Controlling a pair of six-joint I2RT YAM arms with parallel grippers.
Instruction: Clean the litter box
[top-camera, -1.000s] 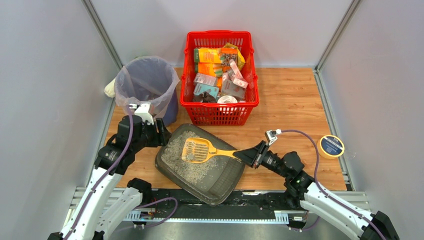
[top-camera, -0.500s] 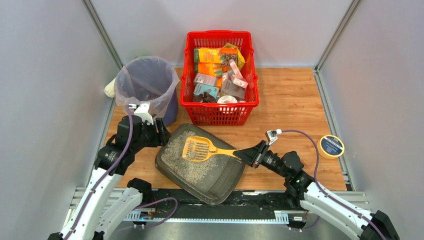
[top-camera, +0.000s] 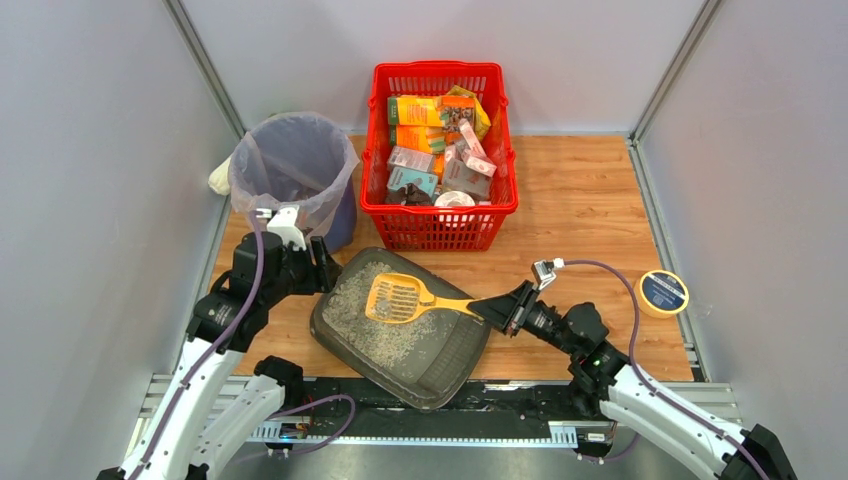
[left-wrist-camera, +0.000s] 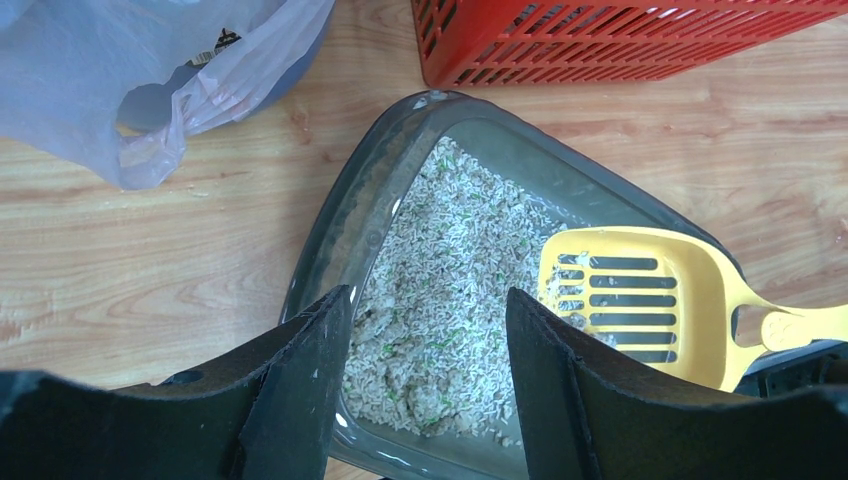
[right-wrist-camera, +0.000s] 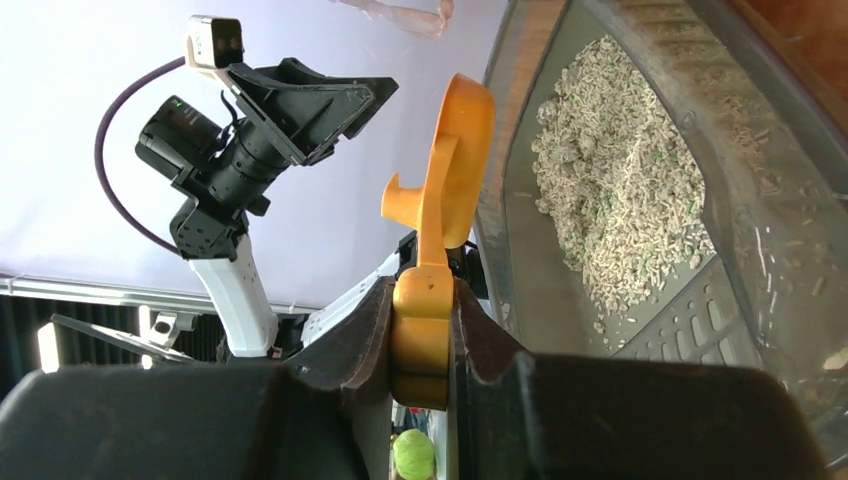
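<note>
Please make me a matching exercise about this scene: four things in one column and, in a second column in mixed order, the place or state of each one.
Things
1. scoop
2. basket
3. bin
4. tape roll

Places or states
A. lined with a thin plastic bag, left of the basket
B. lies alone near the right wall
C. handle clamped in the right gripper, head over the litter box
D. filled with small packages

Pairs: 1-C, 2-D, 3-A, 4-B
</note>
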